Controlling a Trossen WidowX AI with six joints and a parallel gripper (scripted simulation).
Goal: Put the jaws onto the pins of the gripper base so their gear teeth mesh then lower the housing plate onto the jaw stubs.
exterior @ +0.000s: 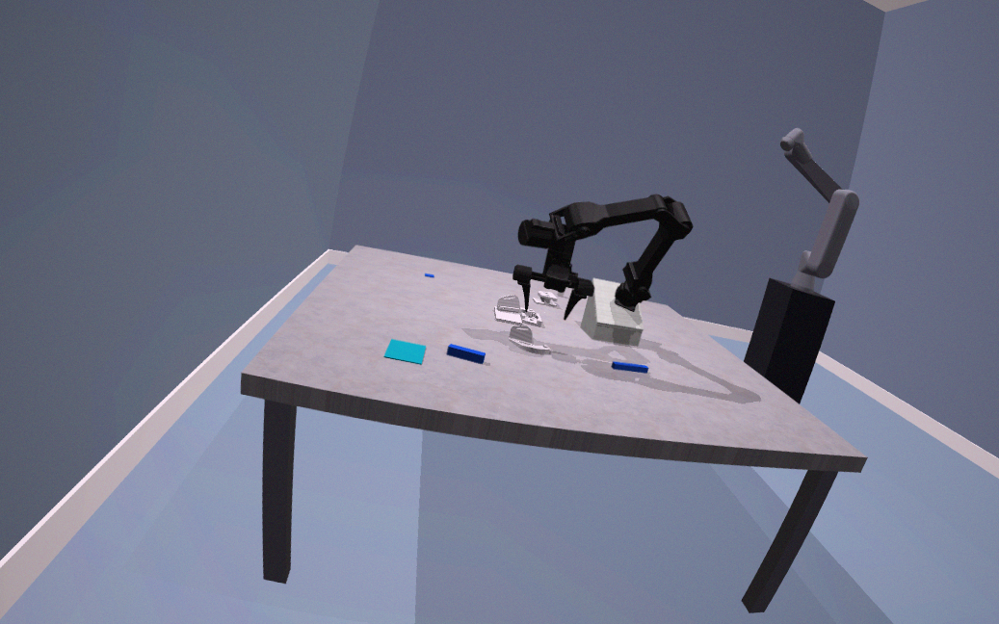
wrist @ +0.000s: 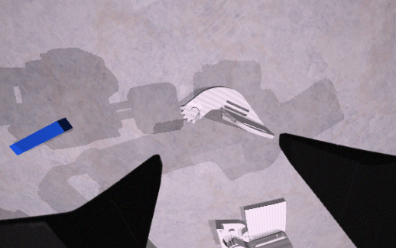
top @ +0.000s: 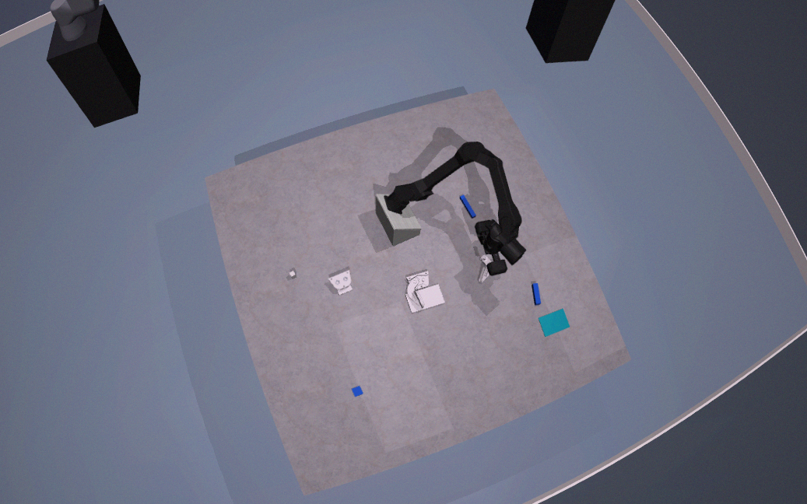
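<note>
A loose white jaw (top: 483,271) (exterior: 535,346) (wrist: 216,97) with gear teeth at one end lies on the table. My gripper (exterior: 546,314) (wrist: 219,149) is open and empty above the table near this jaw, its fingers wide apart. The white gripper base (top: 417,274) lies left of it in the top view, with the other jaw (top: 412,295) against it; whether that jaw is seated on a pin is too small to tell. The housing plate (top: 340,280) (exterior: 546,298), white with two round marks, lies apart, farther left in the top view.
Blue bars (top: 467,206) (top: 536,294) (exterior: 630,367) (exterior: 465,353) (wrist: 40,136) and a teal square (top: 554,322) (exterior: 406,351) lie near the jaw. A small blue square (top: 357,390) and a small white piece (top: 292,274) lie farther off. The arm's grey pedestal (top: 403,230) (exterior: 613,333) stands on the table.
</note>
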